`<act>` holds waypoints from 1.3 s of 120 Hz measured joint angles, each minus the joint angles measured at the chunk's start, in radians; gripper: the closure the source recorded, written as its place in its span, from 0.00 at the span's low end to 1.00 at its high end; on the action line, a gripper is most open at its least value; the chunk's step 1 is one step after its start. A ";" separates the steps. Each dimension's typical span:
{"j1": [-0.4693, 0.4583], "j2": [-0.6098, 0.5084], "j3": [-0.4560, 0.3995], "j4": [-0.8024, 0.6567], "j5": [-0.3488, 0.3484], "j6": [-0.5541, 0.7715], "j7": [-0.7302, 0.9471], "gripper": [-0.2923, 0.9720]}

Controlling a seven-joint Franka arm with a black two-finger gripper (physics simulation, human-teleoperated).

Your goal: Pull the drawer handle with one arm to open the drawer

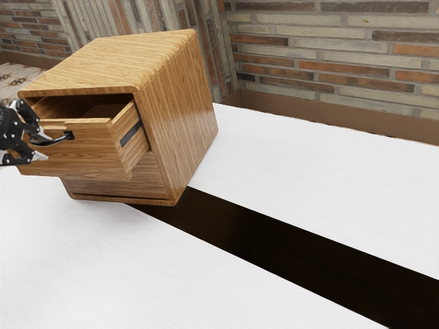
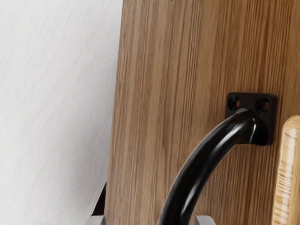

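In the exterior view you see the wooden cabinet standing on the white desk, in front of a brick wall. Its top drawer is pulled partly out of the cabinet, toward the exterior view's left, and the hollow inside of the drawer is visible from above. The black handle sits on the drawer front, on the side far from the cabinet body. Your end effector is at this handle, just beside the drawer front. Its two fingers stand apart, one above and one below the handle, with the handle between them. A dark gap runs across the desk from under the cabinet.

In the wrist view you look straight at the drawer front. The handle curves out from its square mounting plate, which has two screw holes. Two fingertips show with the handle passing between them; this one is clearly apart from the handle, so the end effector is not clamped on it. Beside the drawer front lies the white desk. A paler strip of wood is next to the plate; you cannot tell which part of the cabinet it is.
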 joint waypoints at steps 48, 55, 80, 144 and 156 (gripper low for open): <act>-0.028 -0.033 0.050 -0.044 -0.001 -0.002 -0.001 0.62; -0.029 -0.039 0.051 -0.045 -0.001 -0.005 -0.002 0.62; -0.029 -0.054 0.053 -0.058 -0.008 -0.013 -0.003 0.62; -0.047 -0.083 0.079 -0.079 -0.033 -0.039 -0.012 0.62; -0.047 -0.086 0.084 -0.081 -0.033 -0.045 -0.016 0.62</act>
